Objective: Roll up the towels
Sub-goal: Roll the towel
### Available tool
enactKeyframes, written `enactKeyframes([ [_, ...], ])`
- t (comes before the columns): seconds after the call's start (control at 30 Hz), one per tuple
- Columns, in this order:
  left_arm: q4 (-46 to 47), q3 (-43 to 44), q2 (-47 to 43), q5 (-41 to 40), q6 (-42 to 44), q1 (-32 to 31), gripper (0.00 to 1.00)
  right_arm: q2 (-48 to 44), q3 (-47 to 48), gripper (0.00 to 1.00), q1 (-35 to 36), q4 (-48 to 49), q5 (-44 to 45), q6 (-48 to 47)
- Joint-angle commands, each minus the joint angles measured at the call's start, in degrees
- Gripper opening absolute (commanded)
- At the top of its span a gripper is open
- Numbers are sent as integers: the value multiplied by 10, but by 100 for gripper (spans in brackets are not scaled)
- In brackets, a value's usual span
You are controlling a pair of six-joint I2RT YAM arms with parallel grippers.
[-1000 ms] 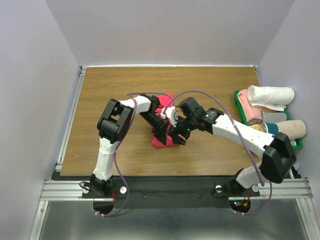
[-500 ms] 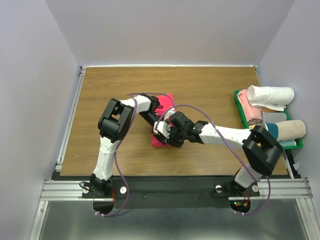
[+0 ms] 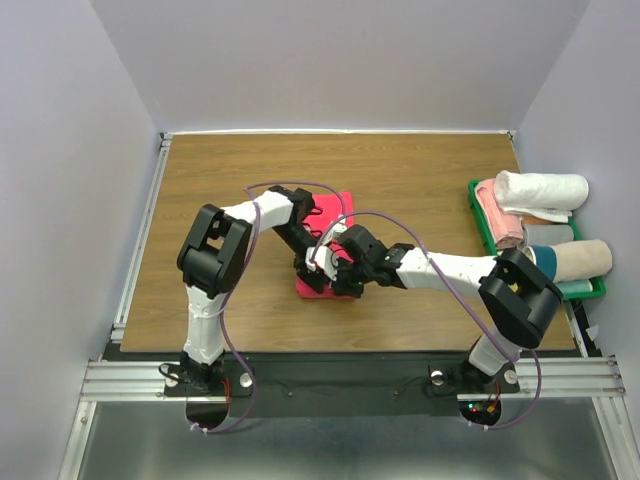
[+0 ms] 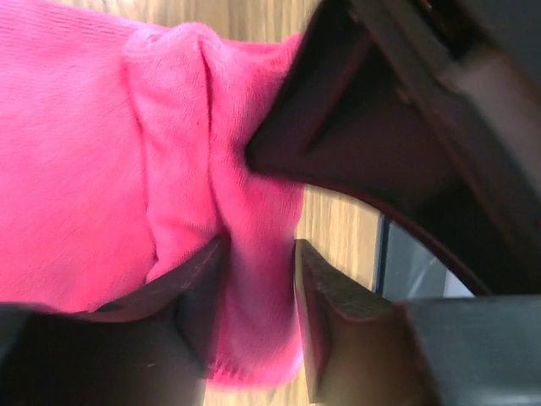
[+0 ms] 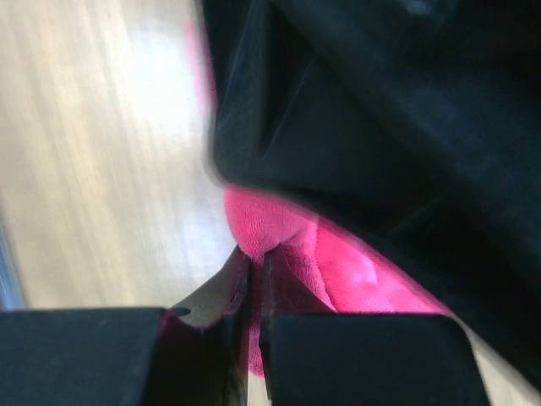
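The near end of the towel [image 3: 337, 212] is being pinched tightly by the right gripper [image 5: 254, 292]; its length is running away from it.

Both arms are the same build: the left arm [image 3: 205, 310] and right arm [image 3: 452, 268] have smooth white shells on the long links and chunky black housings at every joint. A thin purple cable [image 3: 290, 184] runs along each one in loose loops. Bases are black too. Up close, the left fingers [image 4: 338, 330] and right fingers [image 5: 355, 355] are plain matte dark slabs with squared edges.
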Motion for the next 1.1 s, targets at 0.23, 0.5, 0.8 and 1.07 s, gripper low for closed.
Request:
enactKeyframes([
  [0.23,5,-38,-128,-59,19,74,65,25,33,1,-49,-115,-166,60],
  [0.5,62,-47,-139,-94,-22,202,66,80,91,1,-66,-131,-190,75],
  [0.8,216,-180,-428,-143,-23,235,99,211,189,1,-122,-199,-304,119],
  [1.07,311,-383,-650,-281,-1,47,99,309,281,0,-154,-259,-400,153],
])
